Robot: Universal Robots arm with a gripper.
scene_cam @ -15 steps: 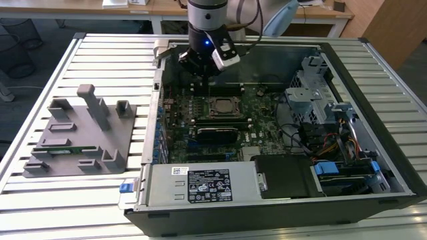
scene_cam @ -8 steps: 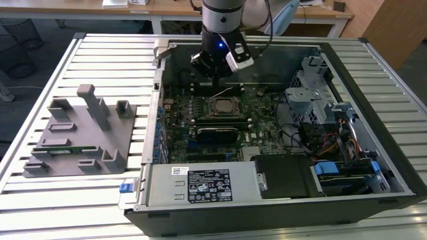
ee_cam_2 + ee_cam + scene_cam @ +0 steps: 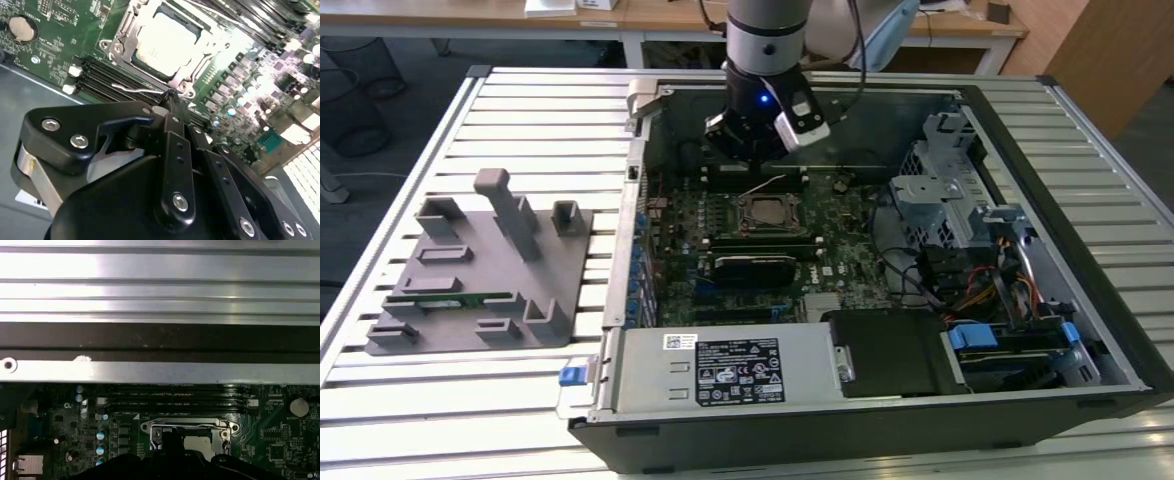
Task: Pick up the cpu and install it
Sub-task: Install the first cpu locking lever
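Observation:
The cpu (image 3: 767, 213) is a silver-grey square lying flat in the motherboard socket inside the open computer case. In the second wrist view the cpu (image 3: 167, 40) sits within the metal socket frame (image 3: 125, 47). My gripper (image 3: 172, 102) hangs over the board just behind the socket, its black fingers (image 3: 175, 145) shut together. Their tips meet a point partway along the thin wire socket lever (image 3: 137, 90), which stands raised; whether the lever is pinched or only touched I cannot tell. In the exterior view the gripper (image 3: 750, 150) is above the lever (image 3: 767, 185). The socket (image 3: 190, 429) also shows in the first wrist view.
A grey plastic tray (image 3: 480, 265) with upright blocks and a green memory stick (image 3: 447, 298) lies on the slatted table at the exterior view's left. The case holds memory slots (image 3: 754, 265), a power supply (image 3: 720, 370), drive cages and cables (image 3: 974, 270). The case wall (image 3: 160, 372) rises behind the gripper.

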